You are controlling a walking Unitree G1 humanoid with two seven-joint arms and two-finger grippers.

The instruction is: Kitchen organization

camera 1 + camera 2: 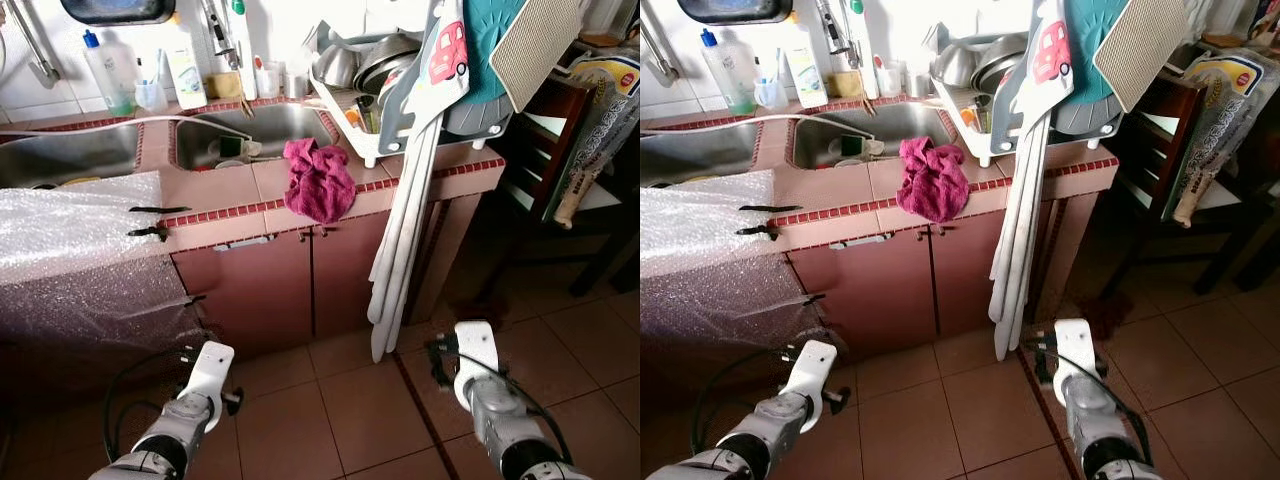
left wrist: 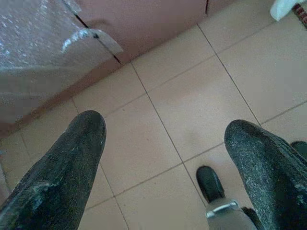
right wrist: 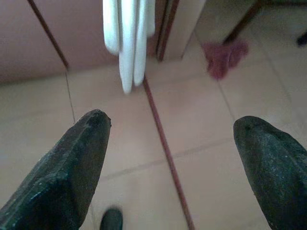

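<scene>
Magenta cloth [image 1: 318, 180] droops over the counter [image 1: 220, 195] edge beside the sink [image 1: 255, 130]. Both grippers, left [image 2: 165, 139] and right [image 3: 170, 139], hang low, fingers spread, holding nothing (over floor tiles). Step closer, raise the right, pinch the bunched top.

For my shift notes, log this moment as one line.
left end effector open, empty, over floor | right end effector open, empty | magenta cloth on counter edge

The sink [image 1: 60, 150] is cut off at the edge; a blurred reddish patch [image 3: 224, 56] stays unidentifiable.
</scene>
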